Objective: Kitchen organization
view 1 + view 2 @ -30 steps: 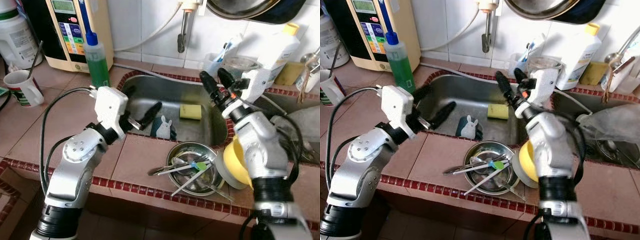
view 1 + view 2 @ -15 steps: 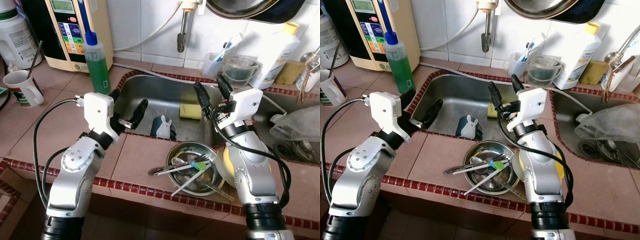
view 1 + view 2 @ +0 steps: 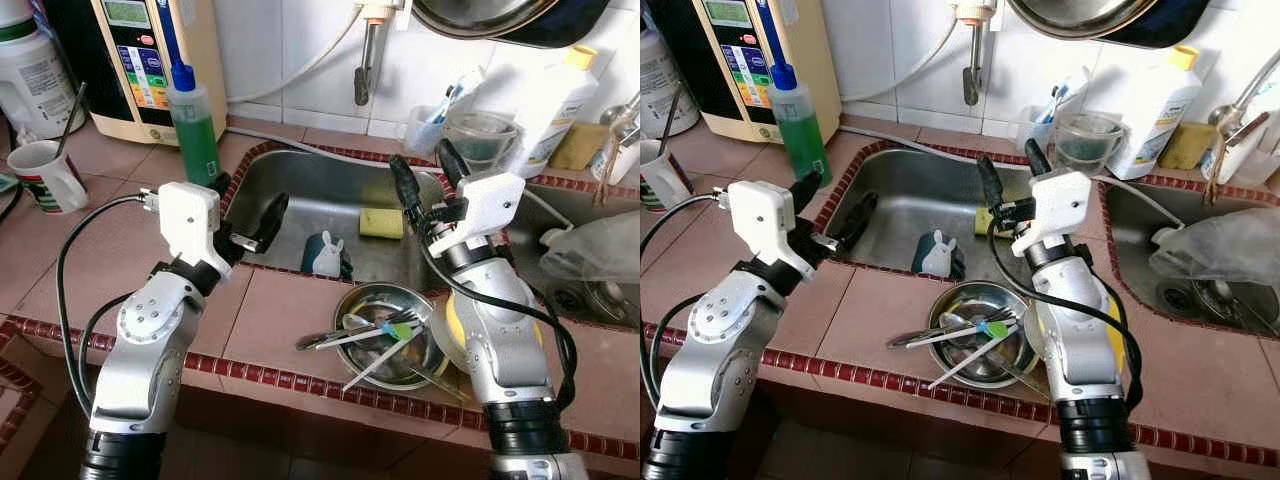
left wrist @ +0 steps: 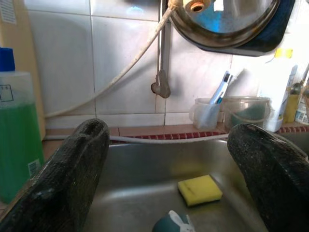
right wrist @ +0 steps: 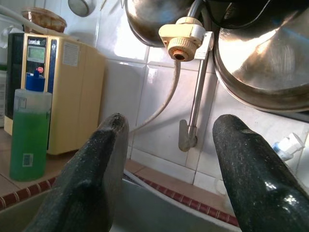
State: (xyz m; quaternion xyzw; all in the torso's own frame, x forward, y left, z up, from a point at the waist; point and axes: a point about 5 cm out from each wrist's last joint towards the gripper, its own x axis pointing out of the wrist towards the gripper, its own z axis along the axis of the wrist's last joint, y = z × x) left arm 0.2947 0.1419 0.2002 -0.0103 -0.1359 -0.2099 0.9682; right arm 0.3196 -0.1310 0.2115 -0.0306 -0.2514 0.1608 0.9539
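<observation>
both claws spread, empty: left claw [image 3: 245, 215] and right claw [image 3: 422, 178] poised over sink [image 3: 300, 190], both pointing level, well above yellow sponge [image 3: 381, 223].

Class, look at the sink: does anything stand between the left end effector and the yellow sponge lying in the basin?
Nothing visible does. The left end effector hangs open over the sink's left rim; bare steel runs to the yellow sponge. The small rabbit figure sits nearer the front wall, off that line.
</observation>
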